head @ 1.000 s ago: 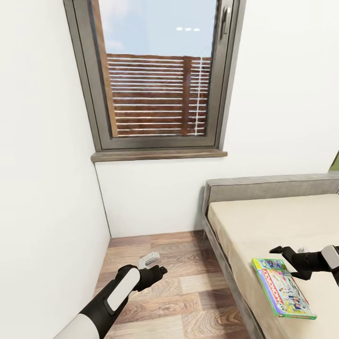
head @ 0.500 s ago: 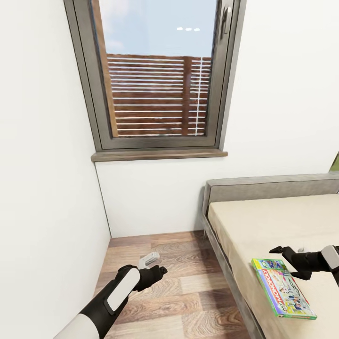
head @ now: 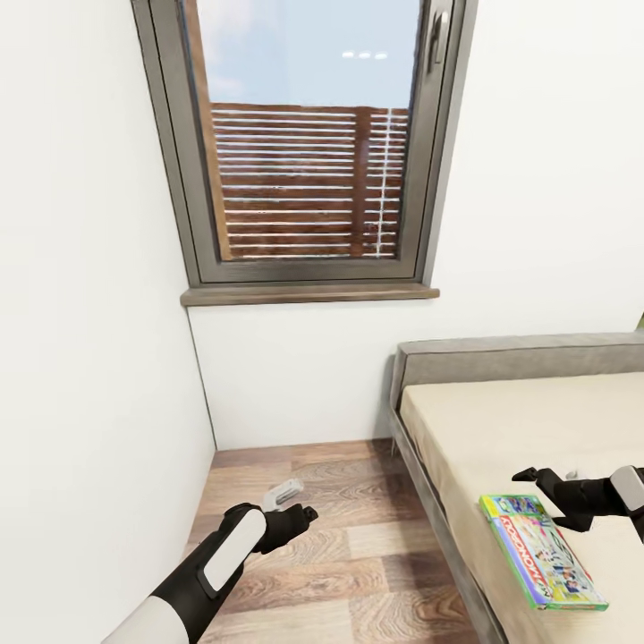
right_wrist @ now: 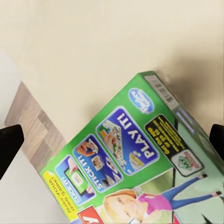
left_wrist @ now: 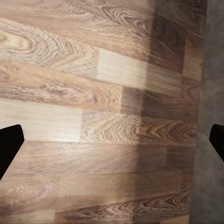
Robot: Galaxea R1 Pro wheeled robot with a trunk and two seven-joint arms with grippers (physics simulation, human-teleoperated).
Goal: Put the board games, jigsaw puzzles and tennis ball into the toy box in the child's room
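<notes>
Setting: corner of the child's room (head: 555, 179), white walls, tall grey-framed window (head: 304, 143), wood-plank floor (head: 349, 555), grey-framed bed (head: 501, 420) with a bare cream mattress along the robot's right.

Right gripper (head: 547, 490): over the mattress near the bed's outer edge, fingers spread wide apart, holding nothing. In the right wrist view the two dark fingertips sit at opposite borders with the box between and beyond them.

Board game (head: 541, 550): flat green-edged box with printed lid, lying flat on the mattress, just below and slightly nearer the robot than the right gripper, apart from it. Its long axis runs roughly along the bed's length, angled a little, one corner close to the mattress edge. The right wrist view shows the green end (right_wrist: 140, 144) with "PLAY IT!" lettering.

Left gripper (head: 300, 517): high over the floor, well apart from the bed, fingers apart, empty.

Small grey object (head: 286, 489): part of the left gripper.

Judgement: the right arm is plainly the nearer; the coming reach is downward and across the box's short width.
</notes>
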